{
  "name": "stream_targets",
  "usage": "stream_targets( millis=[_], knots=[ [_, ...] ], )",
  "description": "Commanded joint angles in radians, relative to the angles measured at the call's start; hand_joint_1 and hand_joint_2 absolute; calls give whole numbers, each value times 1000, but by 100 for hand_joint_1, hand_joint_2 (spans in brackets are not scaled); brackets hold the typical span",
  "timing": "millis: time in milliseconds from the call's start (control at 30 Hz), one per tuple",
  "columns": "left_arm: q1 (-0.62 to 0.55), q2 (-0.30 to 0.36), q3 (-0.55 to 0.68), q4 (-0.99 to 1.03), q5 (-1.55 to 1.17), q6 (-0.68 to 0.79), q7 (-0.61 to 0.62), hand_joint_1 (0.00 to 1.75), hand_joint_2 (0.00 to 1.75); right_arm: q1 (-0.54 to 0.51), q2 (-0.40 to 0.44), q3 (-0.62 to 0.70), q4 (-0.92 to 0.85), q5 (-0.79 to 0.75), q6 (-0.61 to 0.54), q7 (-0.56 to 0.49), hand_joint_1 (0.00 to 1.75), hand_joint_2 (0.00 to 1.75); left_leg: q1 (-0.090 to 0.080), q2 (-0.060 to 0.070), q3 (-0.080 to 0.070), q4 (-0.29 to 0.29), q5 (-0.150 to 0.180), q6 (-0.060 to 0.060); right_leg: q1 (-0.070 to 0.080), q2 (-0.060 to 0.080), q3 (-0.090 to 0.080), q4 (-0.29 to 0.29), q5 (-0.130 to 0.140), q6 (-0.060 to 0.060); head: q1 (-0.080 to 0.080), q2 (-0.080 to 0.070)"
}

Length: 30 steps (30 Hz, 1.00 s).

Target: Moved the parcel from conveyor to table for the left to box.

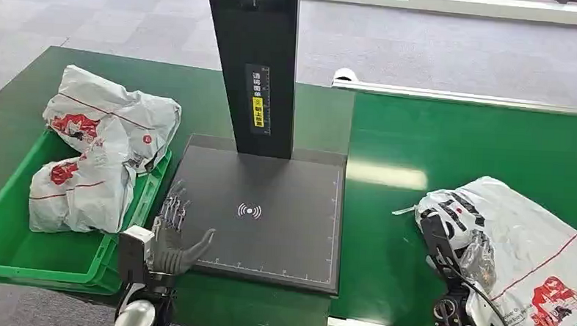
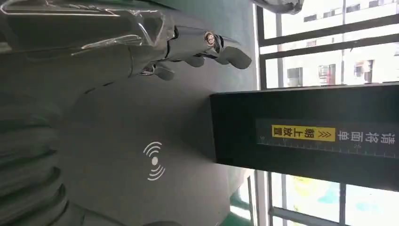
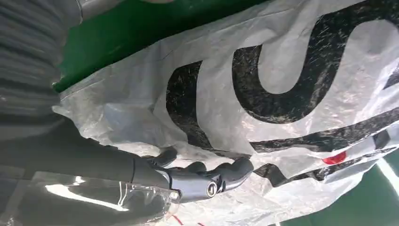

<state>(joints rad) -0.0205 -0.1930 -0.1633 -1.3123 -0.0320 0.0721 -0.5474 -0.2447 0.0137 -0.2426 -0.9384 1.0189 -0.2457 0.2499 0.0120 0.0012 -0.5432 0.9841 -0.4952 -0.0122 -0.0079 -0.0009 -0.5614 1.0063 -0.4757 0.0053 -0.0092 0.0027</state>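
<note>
My right hand [image 1: 454, 247] lies on the near end of the parcel [image 1: 520, 254], fingers open against its plastic to drag it off the conveyor [image 1: 455, 141]; my left hand [image 1: 170, 239] waits spread and empty beside the scanner plate [image 1: 283, 221], ready to box.

left hand [image 1: 173, 240]: fingers spread, holding nothing | right hand [image 1: 444, 236]: fingers open, pressing down

Bin [image 1: 17, 258] left of scanner pad [image 1: 269, 213]; parcel [image 1: 517, 246] right, seemingly on conveyor [image 1: 455, 141].
</note>
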Motion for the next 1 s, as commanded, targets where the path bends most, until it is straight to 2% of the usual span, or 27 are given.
stream_targets(
  millis=[33,133,167,200,233,433,533,1000],
  knots=[
    [3,10,7,16,-3,-2,8,0,175,-9,20,-36,4,46,2,36,0,175,-1,1,1,-2,1,1,0,1,1,-2,1,0,0,0],
    [1,8,8,16,-3,-2,8,0,175,-9,21,-38,-7,53,5,38,2,175,-1,0,1,-1,0,0,0,0,0,-1,0,0,0,0],
    [-2,8,10,19,-3,-2,8,0,175,-6,23,-41,-18,56,2,34,141,175,0,0,1,-1,0,0,0,0,0,0,0,0,0,0],
    [-1,7,11,19,-3,-3,8,0,175,-3,24,-41,-24,58,0,32,166,175,0,1,1,-1,0,1,0,1,1,-1,0,0,0,0],
    [-2,7,13,18,-4,-3,8,0,175,-2,26,-41,-29,59,-5,30,171,175,-1,0,1,-1,0,1,0,0,1,-1,0,0,0,0],
    [-2,7,13,18,-4,-3,8,0,175,-2,26,-41,-29,59,-5,30,175,175,0,1,1,-1,0,0,0,1,0,-1,0,0,0,0],
    [-7,4,19,15,-7,1,12,0,175,-4,35,-40,-54,65,-34,18,175,175,0,0,0,-1,0,0,0,0,0,-1,0,0,0,0],
    [-2,3,17,9,-13,-2,18,0,175,45,47,-48,-127,64,-10,7,175,175,0,0,1,-1,1,0,0,0,1,-1,0,0,0,0]
  ],
)
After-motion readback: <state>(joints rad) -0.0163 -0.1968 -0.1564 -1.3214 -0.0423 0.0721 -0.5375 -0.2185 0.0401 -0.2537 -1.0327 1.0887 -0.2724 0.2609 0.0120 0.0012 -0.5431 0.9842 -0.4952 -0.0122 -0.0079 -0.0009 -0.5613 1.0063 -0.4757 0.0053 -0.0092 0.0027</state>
